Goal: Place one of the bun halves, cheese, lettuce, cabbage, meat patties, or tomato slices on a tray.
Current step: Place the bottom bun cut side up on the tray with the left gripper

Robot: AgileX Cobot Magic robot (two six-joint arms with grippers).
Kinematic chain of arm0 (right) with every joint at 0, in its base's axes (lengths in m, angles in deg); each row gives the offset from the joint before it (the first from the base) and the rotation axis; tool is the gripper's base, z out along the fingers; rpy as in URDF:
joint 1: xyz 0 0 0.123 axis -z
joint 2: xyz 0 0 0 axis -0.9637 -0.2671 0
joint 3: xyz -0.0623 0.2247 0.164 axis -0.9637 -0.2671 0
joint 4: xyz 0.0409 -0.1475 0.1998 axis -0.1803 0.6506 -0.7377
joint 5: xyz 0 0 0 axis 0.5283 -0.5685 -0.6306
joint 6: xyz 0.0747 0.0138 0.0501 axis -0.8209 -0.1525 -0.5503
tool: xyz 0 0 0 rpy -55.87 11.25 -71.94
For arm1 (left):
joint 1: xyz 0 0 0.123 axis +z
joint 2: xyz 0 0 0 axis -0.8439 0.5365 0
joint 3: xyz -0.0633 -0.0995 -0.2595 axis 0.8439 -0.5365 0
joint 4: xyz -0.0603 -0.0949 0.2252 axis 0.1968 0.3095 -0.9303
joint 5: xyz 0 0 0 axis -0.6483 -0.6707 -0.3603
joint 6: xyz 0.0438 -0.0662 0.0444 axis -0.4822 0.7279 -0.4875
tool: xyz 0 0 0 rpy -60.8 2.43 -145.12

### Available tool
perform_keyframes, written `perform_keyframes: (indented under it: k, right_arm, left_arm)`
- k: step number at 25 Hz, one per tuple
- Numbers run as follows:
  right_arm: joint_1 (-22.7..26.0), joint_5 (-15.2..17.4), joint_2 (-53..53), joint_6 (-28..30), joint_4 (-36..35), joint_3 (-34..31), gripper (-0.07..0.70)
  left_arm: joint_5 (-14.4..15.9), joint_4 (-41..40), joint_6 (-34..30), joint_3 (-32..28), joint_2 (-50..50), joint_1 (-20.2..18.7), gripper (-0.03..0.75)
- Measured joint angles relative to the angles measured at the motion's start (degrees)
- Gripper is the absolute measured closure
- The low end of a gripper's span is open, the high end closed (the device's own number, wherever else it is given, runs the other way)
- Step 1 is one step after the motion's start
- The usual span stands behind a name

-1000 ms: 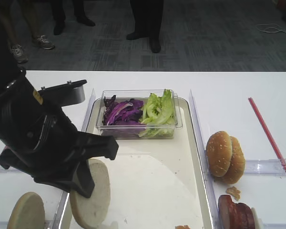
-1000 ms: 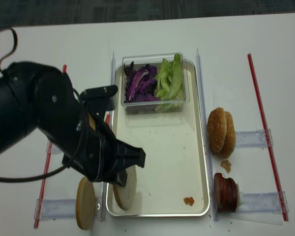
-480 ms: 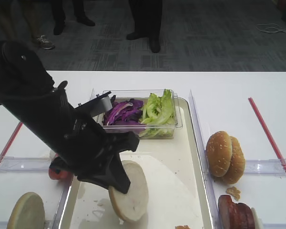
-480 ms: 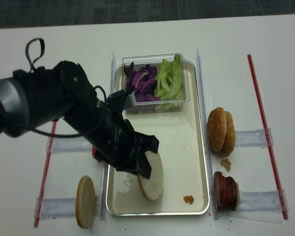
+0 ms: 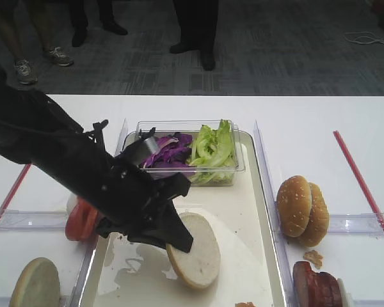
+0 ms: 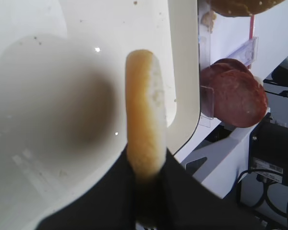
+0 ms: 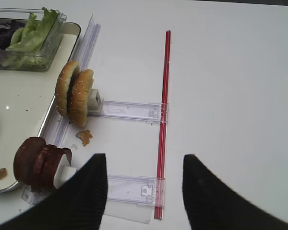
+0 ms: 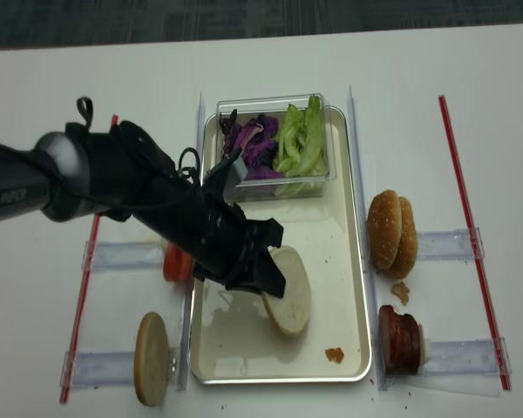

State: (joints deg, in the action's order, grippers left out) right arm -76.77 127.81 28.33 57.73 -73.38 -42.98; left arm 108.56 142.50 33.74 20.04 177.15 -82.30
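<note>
Left pincer [image 8: 263, 286] clamps a bun half [image 8: 288, 291] over the tray [image 8: 331, 261]; right pincer [image 7: 144, 189] gapes empty.

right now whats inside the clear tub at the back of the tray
The clear tub holds purple cabbage on its left and green lettuce on its right. The leaves hide the tub's floor, so anything lying under them cannot be seen.

Bare tray [image 8: 331, 261] floor is lying open toward three o'clock of the bun half [image 8: 288, 303]. The clear tub [image 8: 270, 146] is blocking twelve o'clock; a small crumb [image 8: 334, 354], possibly meat, is sitting at five.
</note>
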Motion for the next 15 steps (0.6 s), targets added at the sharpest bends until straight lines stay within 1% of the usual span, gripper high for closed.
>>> perform_keyframes:
  k: [6,10,15]
  right_arm:
    - [0.00,0.00,0.00,0.00,0.00,0.00,0.247]
    - [0.00,0.00,0.00,0.00,0.00,0.00,0.247]
    - [0.00,0.00,0.00,0.00,0.00,0.00,0.247]
  left_arm:
    - [0.00,1.64,-3.39,0.00,2.51,0.09,0.679]
    - [-1.36,1.90,-3.88,0.02,2.87,0.39,0.680]
    - [-2.27,2.89,-4.01,0.02,2.87,1.22,0.680]
